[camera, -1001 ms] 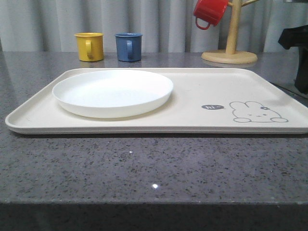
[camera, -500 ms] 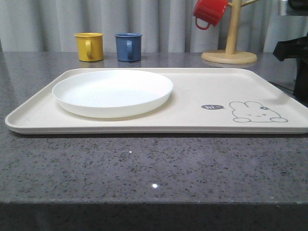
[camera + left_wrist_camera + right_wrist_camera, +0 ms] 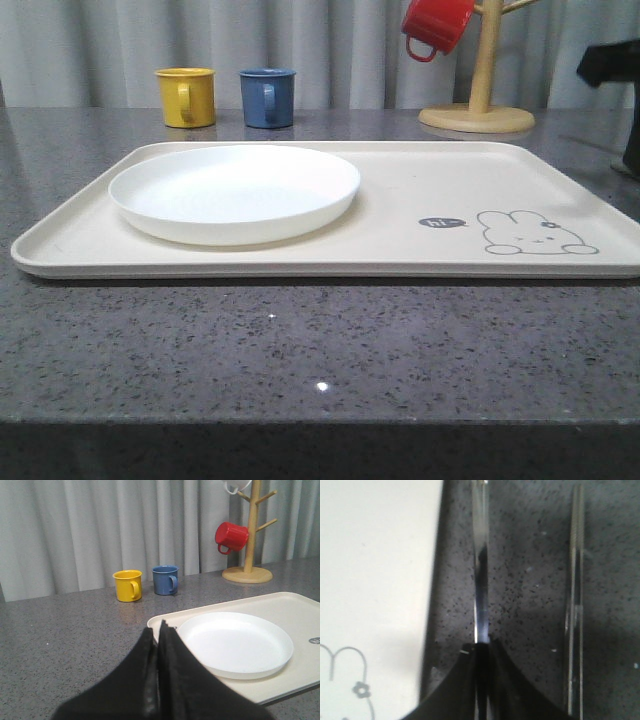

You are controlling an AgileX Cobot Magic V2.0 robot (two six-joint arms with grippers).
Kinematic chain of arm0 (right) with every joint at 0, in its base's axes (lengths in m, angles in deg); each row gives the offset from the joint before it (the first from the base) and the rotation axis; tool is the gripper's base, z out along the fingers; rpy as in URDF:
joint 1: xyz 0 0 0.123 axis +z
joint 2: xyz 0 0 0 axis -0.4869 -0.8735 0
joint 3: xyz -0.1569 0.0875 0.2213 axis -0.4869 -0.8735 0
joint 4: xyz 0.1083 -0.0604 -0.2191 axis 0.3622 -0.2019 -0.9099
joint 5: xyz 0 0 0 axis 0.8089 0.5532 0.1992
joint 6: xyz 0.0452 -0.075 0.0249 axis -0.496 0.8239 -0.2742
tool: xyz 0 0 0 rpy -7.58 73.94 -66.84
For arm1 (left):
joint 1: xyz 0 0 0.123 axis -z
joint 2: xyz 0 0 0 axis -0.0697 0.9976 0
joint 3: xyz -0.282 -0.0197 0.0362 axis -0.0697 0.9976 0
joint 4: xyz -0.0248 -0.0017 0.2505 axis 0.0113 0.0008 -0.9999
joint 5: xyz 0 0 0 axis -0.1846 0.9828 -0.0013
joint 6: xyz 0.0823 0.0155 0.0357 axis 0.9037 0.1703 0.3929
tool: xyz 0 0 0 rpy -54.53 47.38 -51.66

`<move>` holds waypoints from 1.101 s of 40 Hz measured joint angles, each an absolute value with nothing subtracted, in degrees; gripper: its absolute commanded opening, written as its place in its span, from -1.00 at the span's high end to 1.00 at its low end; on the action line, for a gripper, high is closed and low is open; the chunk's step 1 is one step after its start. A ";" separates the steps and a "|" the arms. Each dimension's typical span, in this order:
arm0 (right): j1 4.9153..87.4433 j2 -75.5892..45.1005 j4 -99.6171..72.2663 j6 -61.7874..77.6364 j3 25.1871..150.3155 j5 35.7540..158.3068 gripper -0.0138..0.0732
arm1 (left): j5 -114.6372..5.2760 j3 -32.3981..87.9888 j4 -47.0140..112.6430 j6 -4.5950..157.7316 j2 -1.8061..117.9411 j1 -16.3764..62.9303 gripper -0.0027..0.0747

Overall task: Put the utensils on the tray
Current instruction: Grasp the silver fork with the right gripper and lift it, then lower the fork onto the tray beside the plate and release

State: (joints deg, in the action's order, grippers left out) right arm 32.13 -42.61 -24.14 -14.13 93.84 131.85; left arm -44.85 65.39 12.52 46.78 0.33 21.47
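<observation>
- One item of the set, the white plate (image 3: 235,192), already lies on the tray (image 3: 400,240), toward its left end in the front view; the rest of the tray floor is bare apart from the printed rabbit.
- Two pieces of cutlery appear in the right wrist view, off the tray on the grey counter (image 3: 320,350): a shiny metal utensil (image 3: 480,570) just beside the tray's edge, and a second slim metal piece (image 3: 575,605) further out. You cannot tell from this blurred view which is the fork, the spoon or the chopsticks.
- Judged from these positions, the task is at an early stage: the plate is placed, the cutlery is not.
- Your right gripper (image 3: 481,680) pinches the near end of the shiny utensil, jaws closed on it, at the right edge of the tray; whether the utensil is lifted or lying on the counter you cannot tell.
- Your left gripper (image 3: 159,645) has its fingers pressed together and holds nothing, pointing over the counter toward the tray's near-left corner.
- Background: a yellow mug (image 3: 186,96), a blue mug (image 3: 267,97) and a red mug (image 3: 437,24) on a wooden rack (image 3: 478,100) stand beyond the tray.
</observation>
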 measured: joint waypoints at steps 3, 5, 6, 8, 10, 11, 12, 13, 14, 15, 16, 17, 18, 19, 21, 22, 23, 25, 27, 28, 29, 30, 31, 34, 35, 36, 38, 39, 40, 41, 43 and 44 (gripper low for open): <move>33.06 -40.67 -25.15 -17.98 96.24 134.17 0.94 | -44.85 65.39 12.52 46.78 0.33 21.47 0.98; 34.25 -39.90 -26.58 -20.57 98.13 135.98 0.94 | -44.85 65.39 12.52 46.78 0.33 21.47 0.98; 35.21 -39.63 -27.57 -22.12 99.21 136.66 0.94 | -44.85 65.39 12.52 46.78 0.33 21.47 0.98; 37.27 -39.48 -29.58 -24.90 100.92 137.80 0.94 | -44.85 65.39 12.52 46.78 0.33 21.47 0.98; 39.35 -39.48 -31.63 -27.28 102.28 138.38 0.94 | -44.85 65.39 12.52 46.78 0.33 21.47 0.98; 40.81 -39.61 -32.34 -28.78 102.77 138.65 0.94 | -44.85 65.39 12.52 46.78 0.33 21.47 0.98; 42.34 -39.78 -33.22 -29.82 103.40 138.91 0.94 | -44.85 65.39 12.52 46.78 0.33 21.47 0.98; 43.50 -39.99 -33.78 -31.16 103.86 139.08 0.94 | -44.85 65.39 12.52 46.78 0.33 21.47 0.98; 45.05 -40.36 -34.39 -32.37 104.45 139.35 0.94 | -44.85 65.39 12.52 46.78 0.33 21.47 0.98; 46.18 -40.72 -34.81 -33.17 104.90 139.59 0.94 | -44.85 65.39 12.52 46.78 0.33 21.47 0.98; 47.70 -41.30 -35.31 -34.17 105.47 139.76 0.94 | -44.85 65.39 12.52 46.78 0.33 21.47 0.98; 48.80 -41.99 -35.78 -34.93 106.06 139.90 0.94 | -44.85 65.39 12.52 46.78 0.33 21.47 0.98; 50.22 -42.57 -36.11 -35.91 106.49 140.04 0.94 | -44.85 65.39 12.52 46.78 0.33 21.47 0.98; 51.56 -43.43 -36.52 -36.91 107.05 140.50 0.94 | -44.85 65.39 12.52 46.78 0.33 21.47 0.98; 53.99 -45.28 -37.25 -38.56 108.10 140.88 0.94 | -44.85 65.39 12.52 46.78 0.33 21.47 0.98; 54.52 -45.76 -37.55 -39.22 108.35 141.03 0.94 | -44.85 65.39 12.52 46.78 0.33 21.47 0.98; 55.48 -46.71 -37.91 -40.10 108.85 141.29 0.94 | -44.85 65.39 12.52 46.78 0.33 21.47 0.98; 57.01 -48.56 -38.28 -41.78 109.87 141.85 0.94 | -44.85 65.39 12.52 46.78 0.33 21.47 0.98; 57.66 -49.89 -38.42 -43.29 110.41 142.12 0.94 | -44.85 65.39 12.52 46.78 0.33 21.47 0.98; 57.97 -50.70 -38.51 -44.47 110.64 142.13 0.94 | -44.85 65.39 12.52 46.78 0.33 21.47 0.98; 58.11 -51.30 -38.56 -45.44 110.72 142.23 0.94 | -44.85 65.39 12.52 46.78 0.33 21.47 0.98; 58.19 -52.06 -38.66 -46.79 110.89 142.24 0.94 | -44.85 65.39 12.52 46.78 0.33 21.47 0.98; 58.19 -52.80 -38.65 -47.77 110.88 142.24 0.94 | -44.85 65.39 12.52 46.78 0.33 21.47 0.98; 58.19 -54.56 -38.83 -50.72 111.02 142.11 0.94 | -44.85 65.39 12.52 46.78 0.33 21.47 0.98; 58.19 -55.08 -38.83 -51.36 111.02 142.02 0.94 | -44.85 65.39 12.52 46.78 0.33 21.47 0.98; 58.19 -55.68 -38.92 -51.88 111.02 141.85 0.94 | -44.85 65.39 12.52 46.78 0.33 21.47 0.98; 58.19 -56.64 -38.92 -52.98 111.02 141.48 0.94 | -44.85 65.39 12.52 46.78 0.33 21.47 0.98; 58.19 -57.03 -38.92 -53.17 111.02 141.31 0.94 | -44.85 65.39 12.52 46.78 0.33 21.47 0.98; 58.19 -57.48 -38.92 -53.42 111.02 141.06 0.94 | -44.85 65.39 12.52 46.78 0.33 21.47 0.98; 58.19 -57.92 -38.92 -53.57 111.02 140.77 0.94 | -44.85 65.39 12.52 46.78 0.33 21.47 0.98; 58.19 -58.40 -38.81 -53.68 111.02 140.37 0.94 | -44.85 65.39 12.52 46.78 0.33 21.47 0.98; 58.19 -58.83 -38.81 -53.68 111.02 139.96 0.94 | -44.85 65.39 12.52 46.78 0.33 21.47 0.98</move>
